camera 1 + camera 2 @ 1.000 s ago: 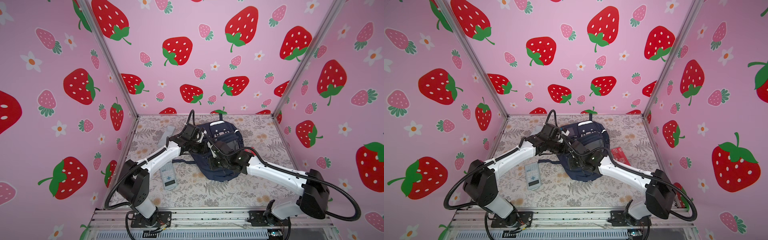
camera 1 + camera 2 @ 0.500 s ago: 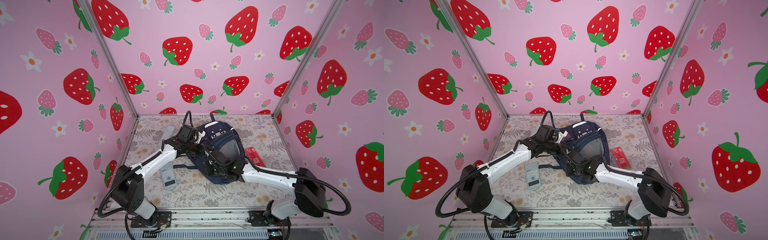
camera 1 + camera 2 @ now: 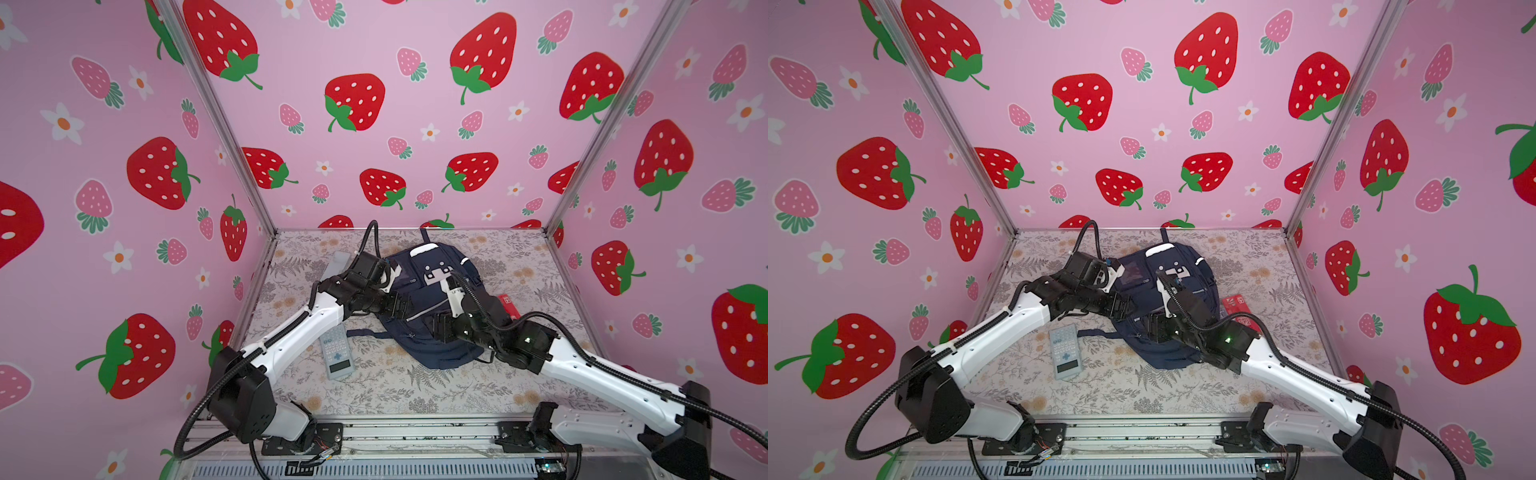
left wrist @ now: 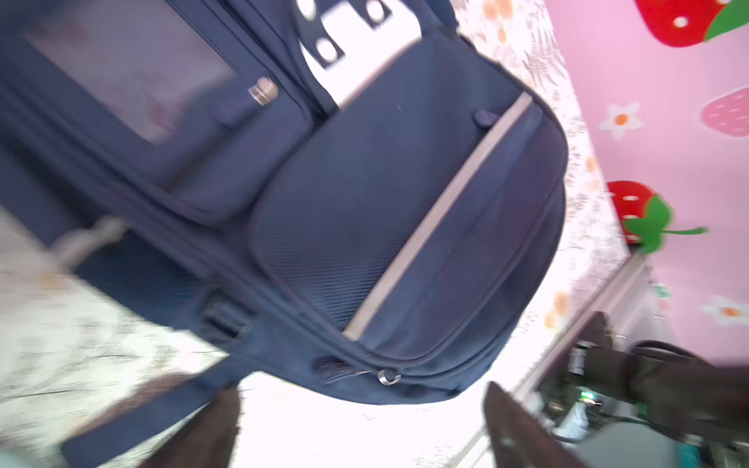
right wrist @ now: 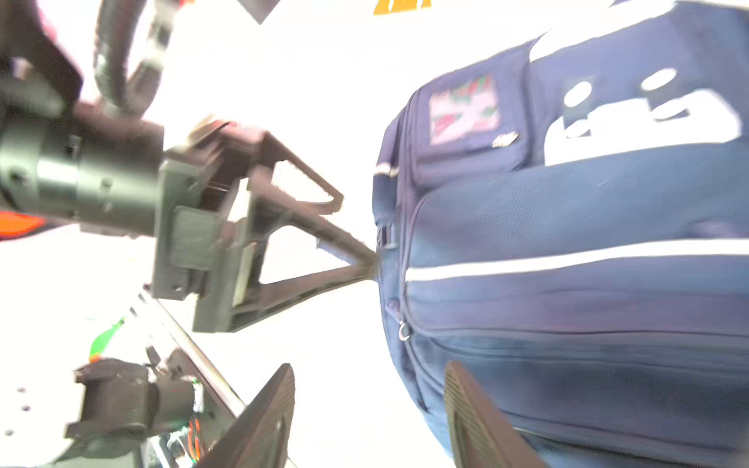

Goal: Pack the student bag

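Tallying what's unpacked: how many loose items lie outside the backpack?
3: calculator left of the bag, red packet on its right, pale case toward the far-left corner; more may be hidden.

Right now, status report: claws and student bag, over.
Left claw open, right claw open, neither holding. Student bag flat on table. Calculator and red pack outside bag.

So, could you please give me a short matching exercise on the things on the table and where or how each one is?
Things:
1. student bag
2. calculator
3. red packet
4. left gripper

Descriptions:
A. pale grey, left of the bag
B. open, at the bag's left edge
C. navy, in the middle
D. right of the bag

Pairs: 1-C; 2-A; 3-D; 4-B.
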You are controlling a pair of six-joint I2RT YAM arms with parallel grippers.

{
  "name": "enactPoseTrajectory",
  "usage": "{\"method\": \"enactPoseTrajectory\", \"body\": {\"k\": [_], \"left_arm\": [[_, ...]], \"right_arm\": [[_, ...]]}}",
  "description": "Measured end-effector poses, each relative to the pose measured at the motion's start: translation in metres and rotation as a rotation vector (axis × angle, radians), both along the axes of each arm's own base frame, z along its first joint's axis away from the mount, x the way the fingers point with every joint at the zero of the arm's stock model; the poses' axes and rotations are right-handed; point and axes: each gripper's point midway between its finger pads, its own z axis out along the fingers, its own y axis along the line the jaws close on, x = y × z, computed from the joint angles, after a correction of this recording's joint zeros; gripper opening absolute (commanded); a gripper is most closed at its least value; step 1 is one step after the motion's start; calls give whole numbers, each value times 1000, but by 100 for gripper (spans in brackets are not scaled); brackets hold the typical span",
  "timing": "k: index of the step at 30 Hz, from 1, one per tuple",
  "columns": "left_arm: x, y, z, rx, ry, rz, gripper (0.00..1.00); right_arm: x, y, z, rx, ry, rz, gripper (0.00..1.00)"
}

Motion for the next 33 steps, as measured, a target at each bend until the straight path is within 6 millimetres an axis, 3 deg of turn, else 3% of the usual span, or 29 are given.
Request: {"method": "enactPoseTrajectory", "body": {"k": [2,4,6,9,13,16,23,29,33], "left_arm": [[14,23,13,58,-74,63,99],[32,46,19,116,-126,129,99],[50,71,13,177,-138,194,100],[77,110,-20,267,-77,288,100],[101,145,-71,349,34,356,100],[123,160,-93,382,80,377,100],[177,191,-110,387,87,425,99],[187,222,-140,408,145,460,99],[188,224,-163,435,197,436,97]], "right_arm": [[10,-4,7,7,-7,-5,64],[18,-2,6,-1,1,-2,73],[28,3,-3,-30,16,6,76],[40,10,-26,-77,61,16,77],[50,10,-53,-111,128,31,75],[58,6,-63,-121,159,27,75],[73,-14,-73,-101,205,-5,75],[80,-26,-78,-92,231,-21,73],[83,-29,-78,-84,237,-23,72]]}}
